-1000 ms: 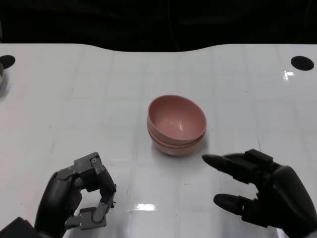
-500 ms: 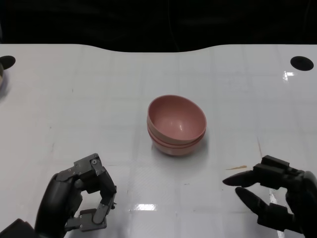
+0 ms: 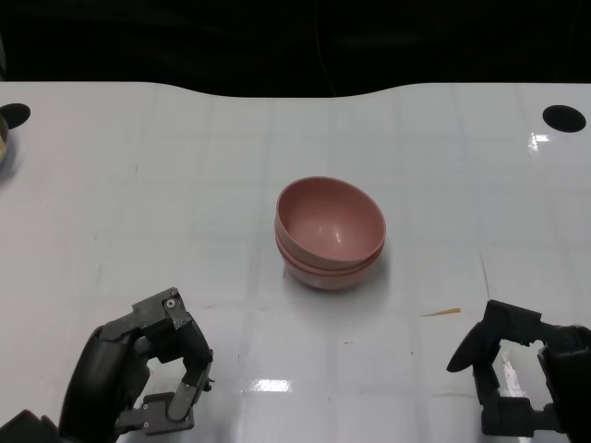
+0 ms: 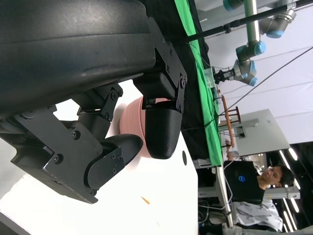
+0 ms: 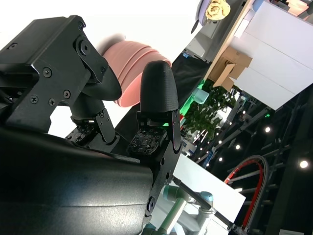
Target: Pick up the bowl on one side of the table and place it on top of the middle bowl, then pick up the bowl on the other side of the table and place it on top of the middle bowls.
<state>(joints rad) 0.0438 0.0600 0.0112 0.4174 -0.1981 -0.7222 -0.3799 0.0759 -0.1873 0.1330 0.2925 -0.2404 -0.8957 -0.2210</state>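
Observation:
A stack of pink bowls (image 3: 329, 233) stands in the middle of the white table (image 3: 185, 185), nested one in another. The same stack shows past the fingers in the left wrist view (image 4: 131, 115) and the right wrist view (image 5: 128, 61). My left hand (image 3: 138, 374) sits at the near left, well short of the stack, its fingers curled in with nothing in them. At the near right my right hand (image 3: 522, 383) lies apart from the bowls, fingers likewise curled around nothing.
A dark round hole (image 3: 563, 117) marks the table's far right, and another (image 3: 13, 114) the far left, beside a partly cut-off object (image 3: 3, 148). A small brown streak (image 3: 441, 313) lies near my right hand. A person (image 4: 254, 181) sits beyond the table.
My right hand has drawn back from near the stack toward the near right edge, and its spread fingers have curled in. The left hand and the bowls have hardly moved.

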